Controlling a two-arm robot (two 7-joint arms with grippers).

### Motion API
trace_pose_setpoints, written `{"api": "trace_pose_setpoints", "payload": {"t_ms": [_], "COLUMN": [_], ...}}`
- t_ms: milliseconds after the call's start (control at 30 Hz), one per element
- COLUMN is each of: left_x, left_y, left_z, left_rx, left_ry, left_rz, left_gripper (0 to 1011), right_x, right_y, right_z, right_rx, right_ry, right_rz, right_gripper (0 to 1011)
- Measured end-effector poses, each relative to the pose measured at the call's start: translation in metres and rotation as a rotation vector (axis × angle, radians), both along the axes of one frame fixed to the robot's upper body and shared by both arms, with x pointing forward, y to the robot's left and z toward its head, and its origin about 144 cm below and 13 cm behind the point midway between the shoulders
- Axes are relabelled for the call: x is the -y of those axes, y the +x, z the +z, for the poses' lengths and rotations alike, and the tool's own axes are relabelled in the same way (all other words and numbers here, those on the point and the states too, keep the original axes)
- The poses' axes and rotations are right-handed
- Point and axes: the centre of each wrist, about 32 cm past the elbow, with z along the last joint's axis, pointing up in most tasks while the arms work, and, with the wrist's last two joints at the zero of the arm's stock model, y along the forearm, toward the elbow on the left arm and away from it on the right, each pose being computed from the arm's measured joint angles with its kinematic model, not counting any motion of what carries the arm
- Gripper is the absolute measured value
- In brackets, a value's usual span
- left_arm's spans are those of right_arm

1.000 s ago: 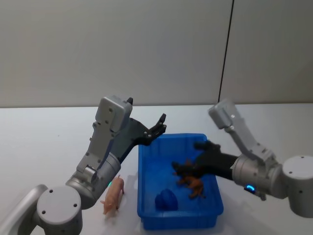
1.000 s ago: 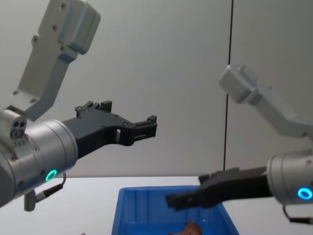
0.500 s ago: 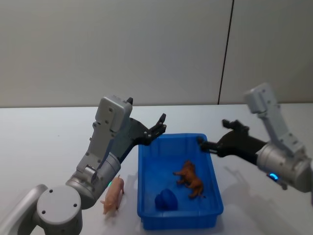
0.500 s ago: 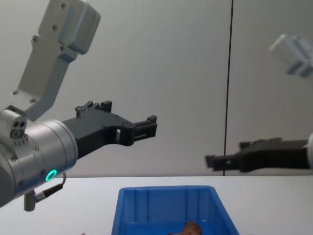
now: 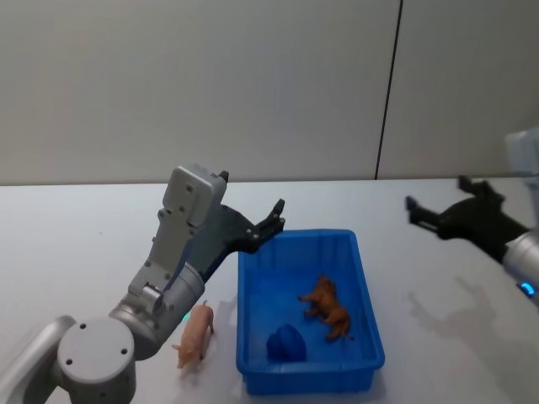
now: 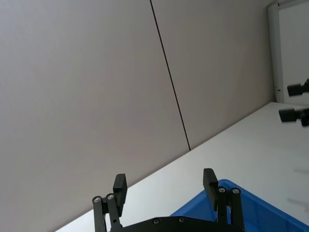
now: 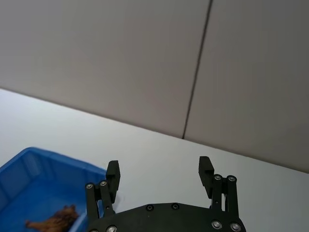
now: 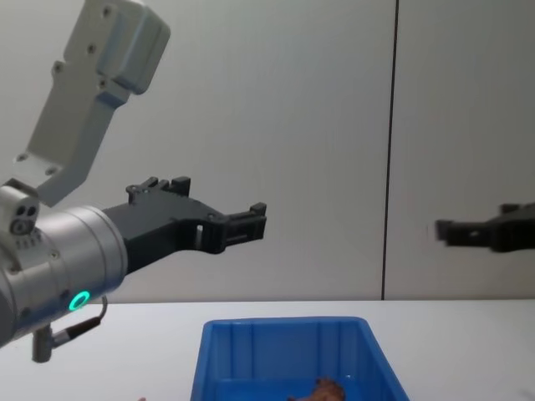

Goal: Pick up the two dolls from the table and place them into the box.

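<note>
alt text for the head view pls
A blue box sits on a table with a brown doll inside, while a pink doll lies on the table left of it. The left gripper hangs open over the box's far left corner; the right gripper is open above the table, off to the right.

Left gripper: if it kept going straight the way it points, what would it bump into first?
Probably nothing nearby: the left gripper points above the box toward the back wall.
</note>
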Motion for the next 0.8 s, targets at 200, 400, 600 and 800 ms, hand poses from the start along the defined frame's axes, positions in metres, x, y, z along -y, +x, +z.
{"api": "trace_pose_setpoints", "payload": {"t_ms": [200,400,600,800], "left_x": [-0.008,-0.020,-0.030,-0.039], "left_y": [-0.004,-0.015,-0.028,-0.043], "left_z": [0.004,0.006,0.007,0.007], "left_rx": [-0.045,-0.128,-0.202,-0.288], "left_ry": [0.009,0.018,0.020,0.015], "left_rz": [-0.009,-0.011,-0.008,0.007], "left_gripper": [1001,1001,1001,1001], "right_x": [0.018,0.035,0.052,0.062], "right_y": [-0.004,-0.007,-0.010,-0.012], "right_z": [0.001,0.002,0.004,0.005], "right_rx": [0.039,0.076,0.111,0.132], "right_ry": [0.021,0.043,0.064,0.076], "right_rz": [-0.099,-0.199,-0.287,-0.338], "right_gripper": [1001,1001,1001,1001]}}
